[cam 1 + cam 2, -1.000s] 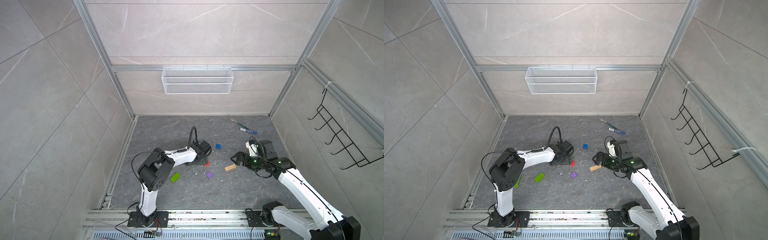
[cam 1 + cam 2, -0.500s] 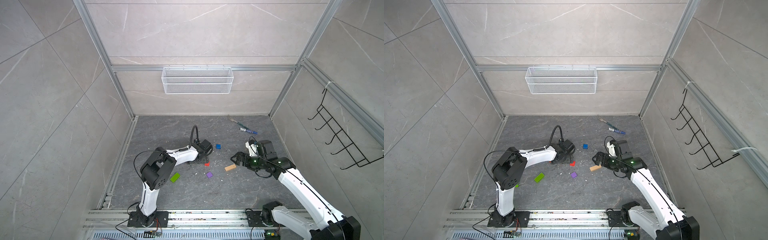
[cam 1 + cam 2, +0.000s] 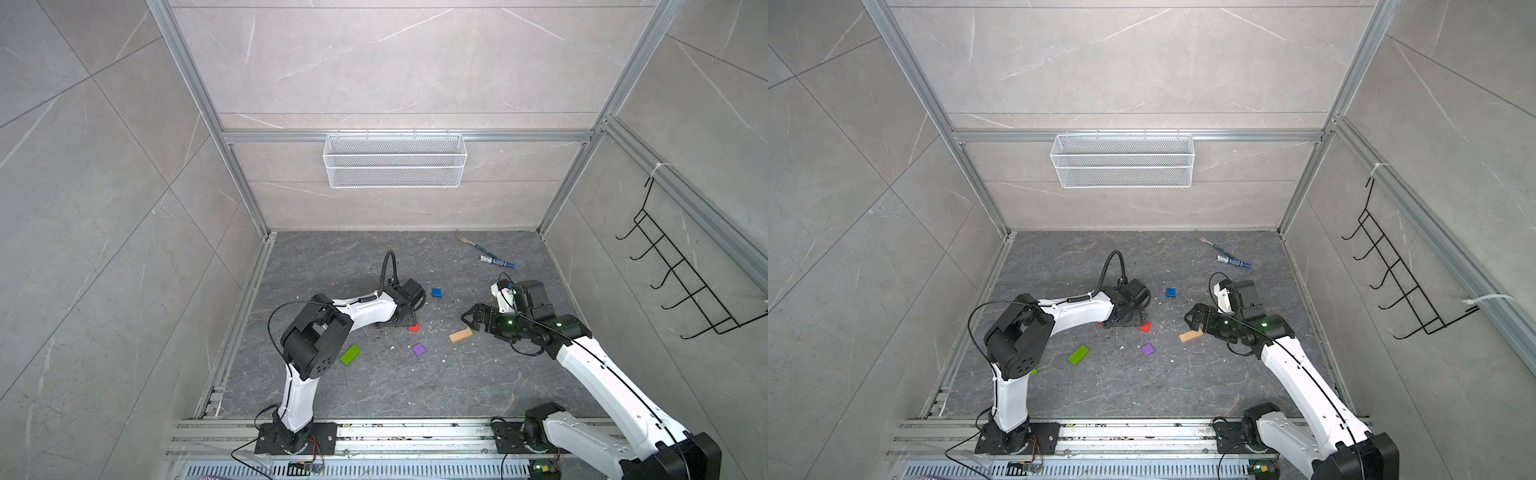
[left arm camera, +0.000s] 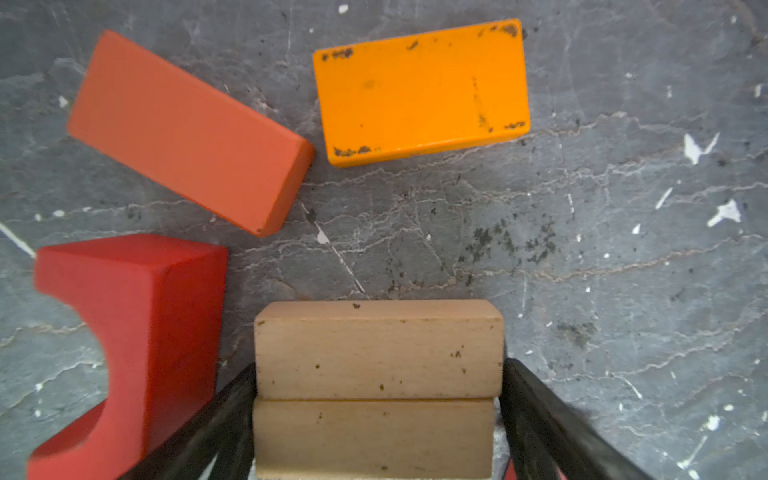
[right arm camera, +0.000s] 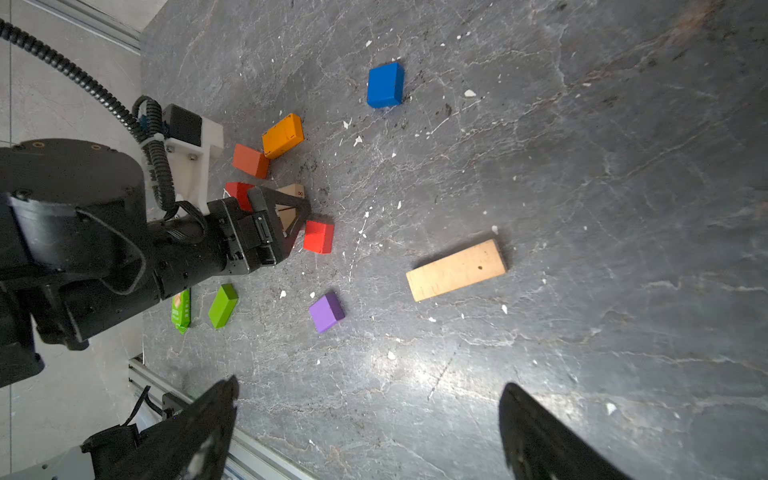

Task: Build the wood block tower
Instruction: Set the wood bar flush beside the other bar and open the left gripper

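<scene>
On the grey desk (image 3: 374, 386), my left end effector (image 4: 378, 368) stands astride two tan bars (image 4: 374, 432) beside the red arch (image 4: 137, 332), pressing or not I cannot tell, while my right end effector (image 5: 370, 384) hangs wide open and empty near a lone tan bar (image 5: 457, 270).

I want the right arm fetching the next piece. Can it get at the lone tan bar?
Probably yes. The tan bar lies flat just ahead of the open right gripper with nothing between them; the purple cube and red cube lie well apart from it.
</scene>
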`<state>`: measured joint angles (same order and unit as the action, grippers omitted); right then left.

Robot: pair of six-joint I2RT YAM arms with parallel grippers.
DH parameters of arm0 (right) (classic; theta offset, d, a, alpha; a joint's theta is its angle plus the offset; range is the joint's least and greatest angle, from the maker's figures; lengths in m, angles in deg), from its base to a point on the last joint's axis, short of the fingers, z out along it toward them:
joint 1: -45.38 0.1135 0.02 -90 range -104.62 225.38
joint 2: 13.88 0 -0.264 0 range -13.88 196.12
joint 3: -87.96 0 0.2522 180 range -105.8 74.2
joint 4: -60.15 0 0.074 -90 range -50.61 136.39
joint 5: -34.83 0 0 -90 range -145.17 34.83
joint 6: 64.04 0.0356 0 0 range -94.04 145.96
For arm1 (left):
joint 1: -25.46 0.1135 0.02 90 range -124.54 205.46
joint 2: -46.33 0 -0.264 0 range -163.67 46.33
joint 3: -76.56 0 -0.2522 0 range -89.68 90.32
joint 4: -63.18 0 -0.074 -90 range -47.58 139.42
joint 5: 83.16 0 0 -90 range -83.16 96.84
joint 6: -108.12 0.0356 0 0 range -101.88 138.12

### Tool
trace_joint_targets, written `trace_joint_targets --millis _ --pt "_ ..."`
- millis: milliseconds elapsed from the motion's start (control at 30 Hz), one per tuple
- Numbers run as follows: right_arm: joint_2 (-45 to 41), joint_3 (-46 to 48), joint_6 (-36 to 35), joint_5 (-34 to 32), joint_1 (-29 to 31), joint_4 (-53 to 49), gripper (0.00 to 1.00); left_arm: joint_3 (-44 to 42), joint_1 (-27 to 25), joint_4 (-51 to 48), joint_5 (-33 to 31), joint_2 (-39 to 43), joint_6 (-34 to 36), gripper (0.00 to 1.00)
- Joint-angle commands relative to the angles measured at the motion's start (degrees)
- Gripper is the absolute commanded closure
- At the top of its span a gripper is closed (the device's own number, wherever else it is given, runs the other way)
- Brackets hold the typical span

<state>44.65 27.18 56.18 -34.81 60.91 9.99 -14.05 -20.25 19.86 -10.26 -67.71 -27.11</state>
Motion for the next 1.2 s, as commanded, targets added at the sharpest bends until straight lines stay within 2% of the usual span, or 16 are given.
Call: trace_joint_targets --millis 0,300,467,833,1167 --pt "0.1 0.7 -0.9 0.5 0.3 -0.2 0.01 -0.5 -0.1 -3.8 0.0 -2.9 -0.4 0.13" --pt "0.1 0.7 -0.9 0.6 0.4 -0.2 0.01 -0.9 -0.1 -3.9 -0.2 -2.3 -0.1 0.13" --pt "0.1 0.8 -0.9 0.6 0.4 -0.2 0.01 -1.3 -0.2 -3.8 0.1 -1.1 0.3 0.05" --pt "0.0 0.9 -0.8 0.7 0.3 0.2 0.01 -1.5 -0.6 -3.2 0.6 2.8 3.0 0.01" --pt "-0.2 1.0 -0.7 0.8 0.4 0.2 0.01 0.8 -0.8 -3.5 0.3 3.9 5.5 0.0"
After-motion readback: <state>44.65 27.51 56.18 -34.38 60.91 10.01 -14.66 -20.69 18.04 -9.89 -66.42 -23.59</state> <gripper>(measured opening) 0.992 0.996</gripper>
